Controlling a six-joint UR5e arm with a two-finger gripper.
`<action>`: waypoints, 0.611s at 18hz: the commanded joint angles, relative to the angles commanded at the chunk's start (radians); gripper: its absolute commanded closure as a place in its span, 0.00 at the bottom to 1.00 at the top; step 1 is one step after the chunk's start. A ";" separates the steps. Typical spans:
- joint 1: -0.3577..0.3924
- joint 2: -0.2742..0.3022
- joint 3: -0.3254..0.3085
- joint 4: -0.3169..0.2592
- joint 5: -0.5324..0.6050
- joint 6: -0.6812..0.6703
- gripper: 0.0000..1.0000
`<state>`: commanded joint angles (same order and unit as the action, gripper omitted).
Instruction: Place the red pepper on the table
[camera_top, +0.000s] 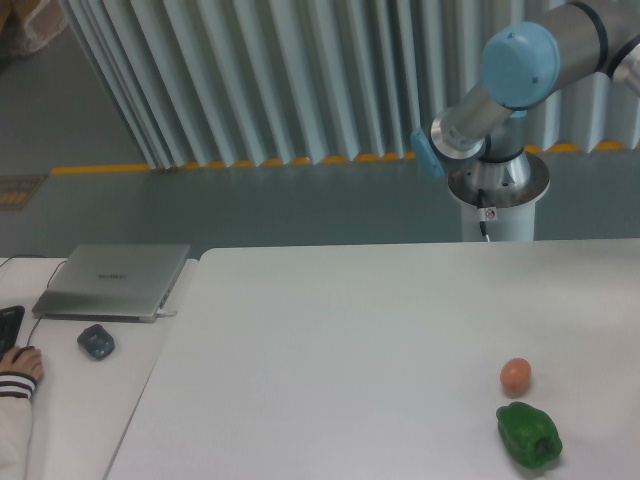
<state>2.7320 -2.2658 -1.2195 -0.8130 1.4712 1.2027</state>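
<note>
Grey floor with a yellow line, pale pleated curtain behind. Large plain white flat worktop (350, 340) fills the foreground; straight left edge borders a narrower white desk (70, 400) carrying a closed silver laptop (112, 281) and dark mouse (96, 341).

Only the silver-and-blue arm's base and elbow (500, 110) show; the tool is out of frame, its state unknown. Red pepper not visible.

Near the right front: small orange-pink ball (515, 376) just beside a glossy green bell pepper (529, 435).

Judgement: set down mid-worktop, well apart from both and the edges; open room lies centre and left. Lower gently, release low against rolling.
</note>
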 joint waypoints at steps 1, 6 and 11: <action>0.002 0.009 -0.002 -0.002 -0.003 -0.011 0.55; -0.003 0.075 -0.055 -0.034 -0.005 -0.014 0.55; -0.023 0.150 -0.083 -0.139 -0.018 -0.003 0.55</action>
<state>2.7090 -2.1155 -1.3023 -0.9523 1.4527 1.1995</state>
